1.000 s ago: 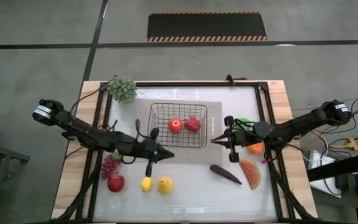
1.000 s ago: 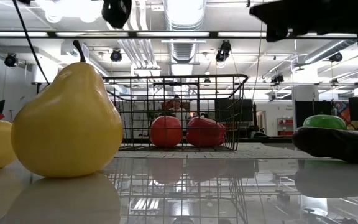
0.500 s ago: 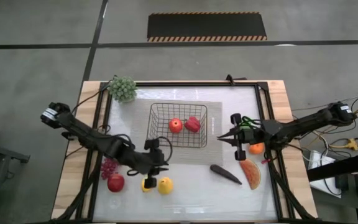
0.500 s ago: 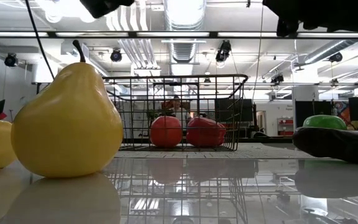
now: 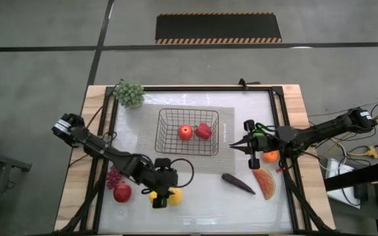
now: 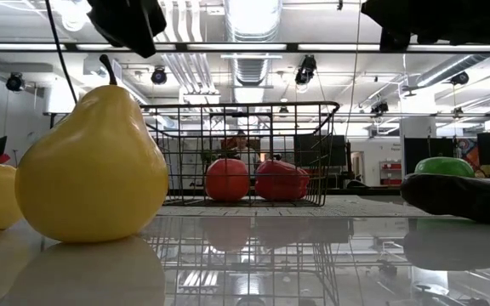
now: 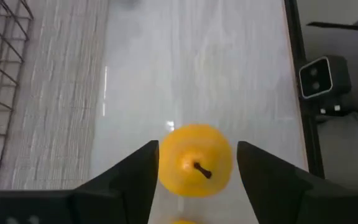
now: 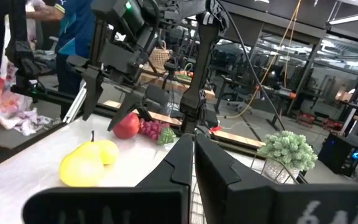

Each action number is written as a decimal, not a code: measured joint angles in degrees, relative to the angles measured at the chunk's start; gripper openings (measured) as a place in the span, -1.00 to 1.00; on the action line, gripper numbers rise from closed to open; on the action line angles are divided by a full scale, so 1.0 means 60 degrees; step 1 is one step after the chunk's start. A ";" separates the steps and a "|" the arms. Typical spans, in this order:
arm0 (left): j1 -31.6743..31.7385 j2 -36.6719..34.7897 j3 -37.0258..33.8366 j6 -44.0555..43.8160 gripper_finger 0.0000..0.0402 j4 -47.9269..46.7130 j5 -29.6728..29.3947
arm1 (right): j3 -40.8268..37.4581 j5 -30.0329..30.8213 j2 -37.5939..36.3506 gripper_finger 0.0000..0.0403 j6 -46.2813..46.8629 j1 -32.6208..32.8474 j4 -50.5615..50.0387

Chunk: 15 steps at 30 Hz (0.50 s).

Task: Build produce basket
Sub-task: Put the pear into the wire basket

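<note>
**Over the pear, fingers spread**

Near the front edge of the surface (image 5: pixel 195 210), left of the middle, the left claw (image 7: pixel 197 163) hangs directly above the yellow pear (image 7: pixel 195 159), its two fingers spread wide with the pear showing between them. A lemon (image 5: pixel 154 195) lies just beside the pear, with a red apple (image 5: pixel 122 192) and dark-red grapes (image 5: pixel 114 176) further toward the left edge. Toward the right edge, the right claw (image 5: pixel 232 147) hovers just off the basket's right side, fingers pressed together. The wire basket (image 5: pixel 169 117) sits at the middle of the surface, holding an apple (image 5: pixel 185 132) and a red pepper (image 5: pixel 203 130). An eggplant (image 5: pixel 237 183), a watermelon slice (image 5: pixel 264 182) and an orange (image 5: pixel 270 156) lie by the right arm.
</note>
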 joint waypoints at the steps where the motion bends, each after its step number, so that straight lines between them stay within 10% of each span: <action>1: -0.0003 -0.0028 -0.0003 0.0001 0.00 -0.0059 0.0004 | 0.0000 0.0000 0.0001 -0.96 -0.0001 0.0003 0.0000; 15: -0.0069 0.0215 -0.1034 0.0014 0.00 0.1515 0.0511 | 0.0000 0.0004 0.0011 -0.96 0.0106 0.0003 -0.0102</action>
